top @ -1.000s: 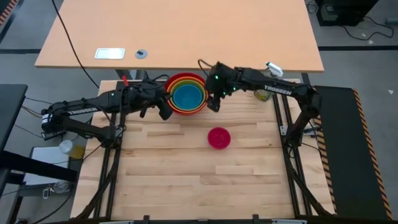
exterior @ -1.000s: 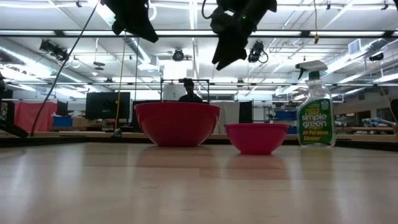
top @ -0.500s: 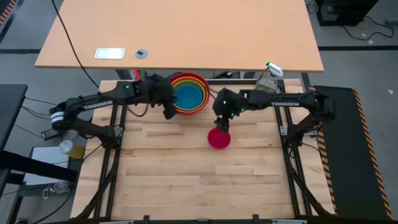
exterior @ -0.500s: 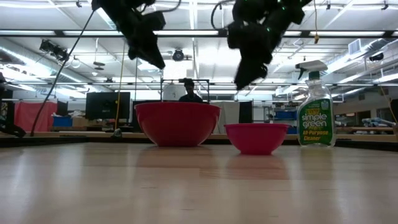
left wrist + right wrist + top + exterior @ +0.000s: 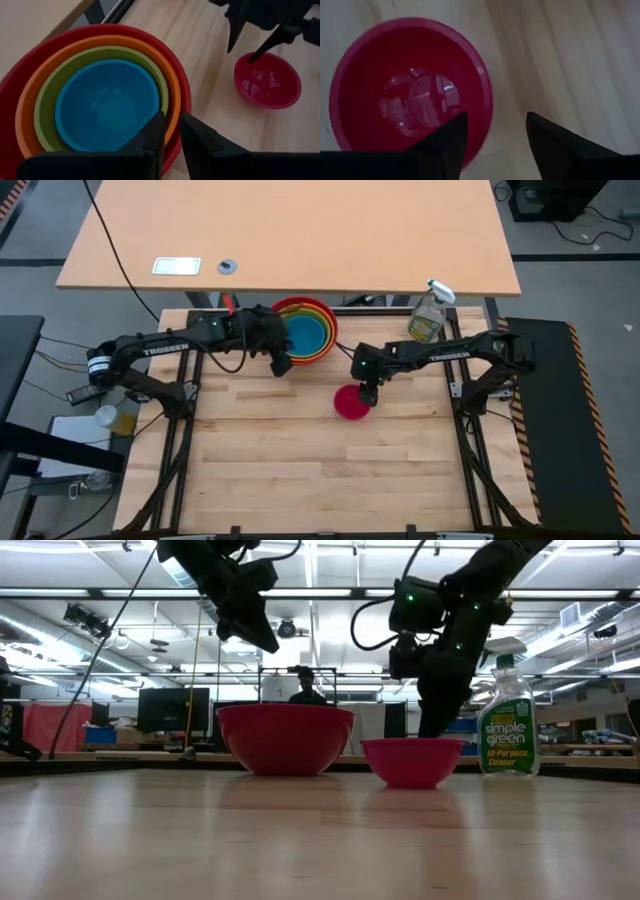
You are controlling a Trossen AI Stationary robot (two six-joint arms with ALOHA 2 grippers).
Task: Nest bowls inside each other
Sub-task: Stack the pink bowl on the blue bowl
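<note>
Red, orange, lime green and blue bowls sit nested in a stack (image 5: 303, 330) at the table's far middle, the blue one (image 5: 107, 105) innermost. The small pink bowl (image 5: 348, 406) stands alone on its base, nearer the table's middle. My right gripper (image 5: 496, 117) is open and points steeply down at the pink bowl's far right rim (image 5: 487, 95). One finger is over the inside and one outside, with no touch showing. My left gripper (image 5: 171, 125) hovers above the stack's near rim, its fingers a narrow gap apart and holding nothing.
A clear spray bottle with greenish liquid (image 5: 428, 318) stands at the table's far right corner, to the right of the stack. The near half of the wooden table (image 5: 320, 480) is bare boards. A person (image 5: 303, 685) shows far off in the room behind.
My right gripper has come down and toward the table's near edge, from beside the stack's right rim to the pink bowl's rim, tipping more steeply down. My left gripper has sunk a little and shifted right along the stack's near side. All the bowls have stayed where they were.
</note>
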